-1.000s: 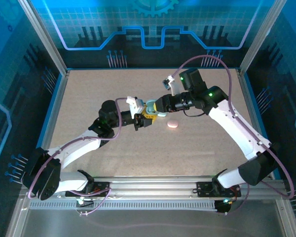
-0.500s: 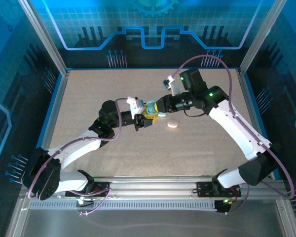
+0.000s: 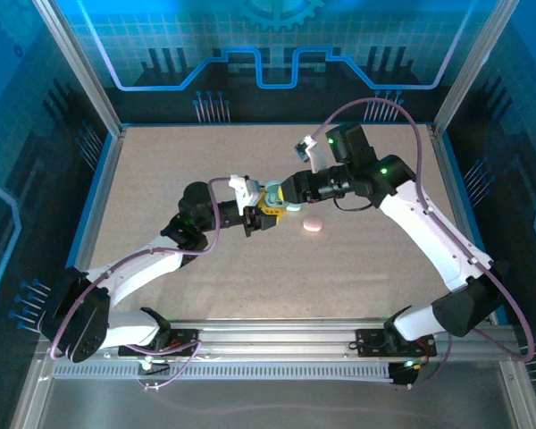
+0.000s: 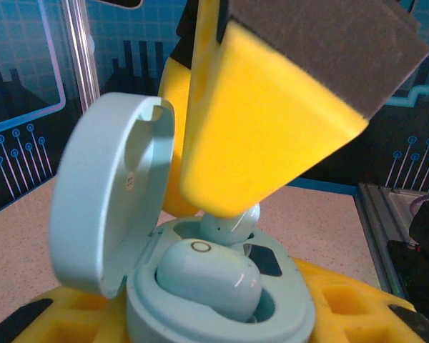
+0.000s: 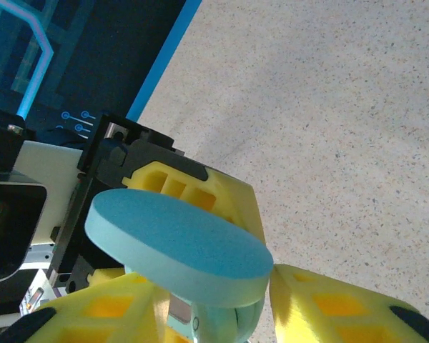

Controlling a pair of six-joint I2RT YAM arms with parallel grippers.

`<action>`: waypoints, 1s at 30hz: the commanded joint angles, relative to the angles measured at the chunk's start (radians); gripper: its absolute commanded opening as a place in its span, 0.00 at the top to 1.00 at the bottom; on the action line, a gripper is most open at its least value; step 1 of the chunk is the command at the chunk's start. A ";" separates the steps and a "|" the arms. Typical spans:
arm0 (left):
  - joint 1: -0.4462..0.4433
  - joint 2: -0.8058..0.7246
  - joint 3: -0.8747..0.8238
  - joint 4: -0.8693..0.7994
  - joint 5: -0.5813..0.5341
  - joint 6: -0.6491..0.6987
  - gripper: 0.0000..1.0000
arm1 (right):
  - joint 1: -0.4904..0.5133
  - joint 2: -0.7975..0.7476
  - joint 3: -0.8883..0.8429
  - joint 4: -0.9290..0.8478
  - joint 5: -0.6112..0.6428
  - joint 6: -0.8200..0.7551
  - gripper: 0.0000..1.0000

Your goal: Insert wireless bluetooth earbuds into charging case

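My left gripper (image 3: pixel 263 215) is shut on an open pale teal charging case (image 4: pixel 222 314), its yellow fingers (image 4: pixel 357 307) on either side of the base. The lid (image 4: pixel 107 193) stands up on the left. One teal earbud (image 4: pixel 207 275) lies seated in the near socket. A second earbud (image 4: pixel 229 223) sits at the far socket, right under a yellow finger (image 4: pixel 264 136) of my right gripper (image 3: pixel 282 200). In the right wrist view the lid's back (image 5: pixel 175 246) covers the case, and the right gripper (image 5: pixel 222 318) straddles the bud. Whether it still pinches the bud is hidden.
A pink oval case (image 3: pixel 313 225) lies on the speckled tabletop (image 3: pixel 357 268) just right of the two grippers. Blue-lit walls and metal frame posts (image 3: pixel 107 116) enclose the table on three sides.
The right gripper has shifted very slightly at the case. The left arm and the pink case have not moved.
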 commanded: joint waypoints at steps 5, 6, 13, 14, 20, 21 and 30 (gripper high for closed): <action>-0.006 0.001 0.021 0.061 0.014 0.004 0.66 | 0.010 -0.032 0.033 -0.028 0.000 -0.007 0.58; -0.006 -0.001 0.019 0.061 0.011 0.005 0.66 | 0.010 -0.035 0.032 -0.034 0.008 -0.009 0.58; -0.006 -0.008 0.013 0.061 -0.004 0.008 0.67 | 0.007 -0.061 0.018 -0.066 0.043 -0.030 0.58; -0.006 -0.008 0.013 0.061 -0.006 0.008 0.66 | 0.007 -0.066 0.016 -0.064 0.038 -0.033 0.57; -0.006 -0.008 0.015 0.059 -0.011 0.010 0.66 | 0.007 -0.072 0.011 -0.078 0.023 -0.048 0.60; -0.006 -0.008 0.017 0.060 -0.010 0.010 0.66 | 0.007 -0.071 0.009 -0.079 0.016 -0.050 0.60; -0.005 -0.009 0.019 0.060 -0.012 0.008 0.66 | 0.010 -0.044 0.017 -0.134 0.037 -0.080 0.64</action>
